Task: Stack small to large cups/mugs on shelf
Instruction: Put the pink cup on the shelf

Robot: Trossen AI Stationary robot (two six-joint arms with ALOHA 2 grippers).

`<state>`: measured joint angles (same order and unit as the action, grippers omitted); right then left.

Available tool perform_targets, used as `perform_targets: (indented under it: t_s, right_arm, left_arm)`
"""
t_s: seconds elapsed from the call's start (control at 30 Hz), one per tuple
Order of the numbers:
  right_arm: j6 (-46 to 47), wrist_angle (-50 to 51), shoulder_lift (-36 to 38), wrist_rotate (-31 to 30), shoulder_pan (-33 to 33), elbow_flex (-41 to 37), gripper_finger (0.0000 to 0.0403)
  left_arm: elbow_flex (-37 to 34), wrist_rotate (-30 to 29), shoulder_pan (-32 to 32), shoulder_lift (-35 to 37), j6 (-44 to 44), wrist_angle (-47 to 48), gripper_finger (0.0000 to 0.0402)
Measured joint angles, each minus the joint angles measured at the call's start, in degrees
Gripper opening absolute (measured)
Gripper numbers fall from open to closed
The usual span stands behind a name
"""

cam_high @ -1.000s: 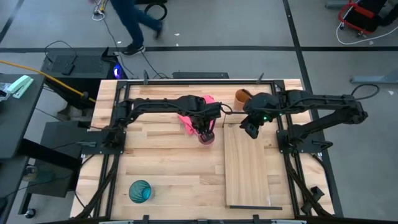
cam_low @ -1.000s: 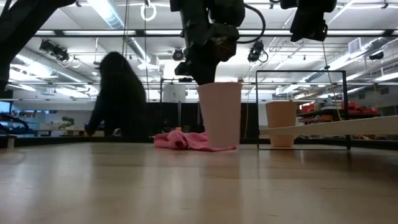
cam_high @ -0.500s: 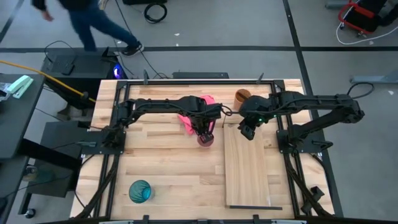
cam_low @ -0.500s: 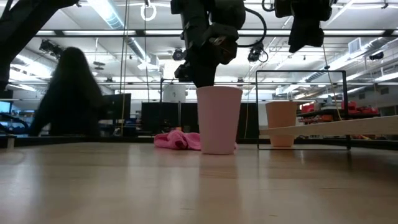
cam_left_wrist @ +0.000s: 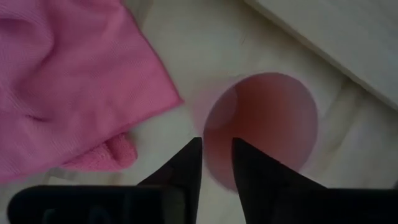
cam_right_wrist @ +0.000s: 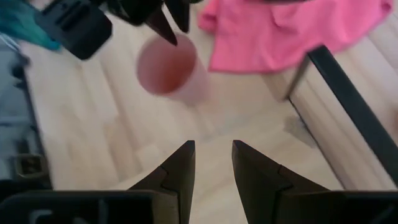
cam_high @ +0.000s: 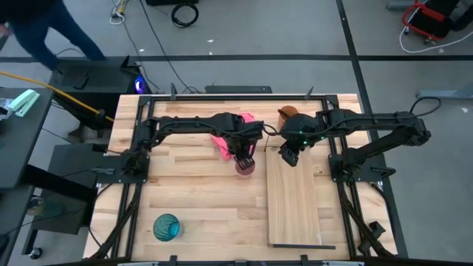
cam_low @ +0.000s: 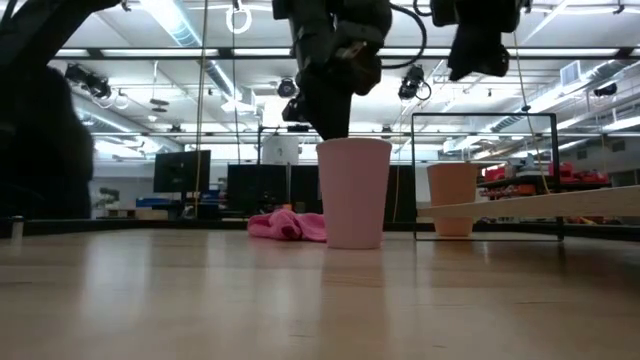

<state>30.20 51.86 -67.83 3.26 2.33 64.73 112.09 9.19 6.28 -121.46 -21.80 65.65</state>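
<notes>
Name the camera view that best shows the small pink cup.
The low view: the pink cup stands upright in full side profile. The high view shows only a small rim beside the left gripper. The left wrist view looks into its mouth; the right wrist view shows it blurred.

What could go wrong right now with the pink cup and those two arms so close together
1. The left gripper sits just over the pink cup's rim, one finger seemingly inside; lifting off at an angle could tip the cup.
2. The right gripper hovers close by over the shelf end; reaching for the cup too early could make the arms collide.
3. The pink cloth lies beside the cup and could snag.
</notes>
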Motion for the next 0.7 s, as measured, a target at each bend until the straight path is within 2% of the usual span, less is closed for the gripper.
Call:
perform_targets:
  t_s: [0.27,0.7]
  right_arm:
    - [0.7,-5.4,-1.8,0.7,0.2,0.0,0.0114]
    - [-0.9,-13.0,-4.7,2.9,0.2,0.1,0.0114]
  left_arm:
    - [0.1,-0.4,2.5,6.0,0.6,4.3,0.0107]
    - [0.1,-13.4,8.6,14.8,1.5,18.9,0.0097]
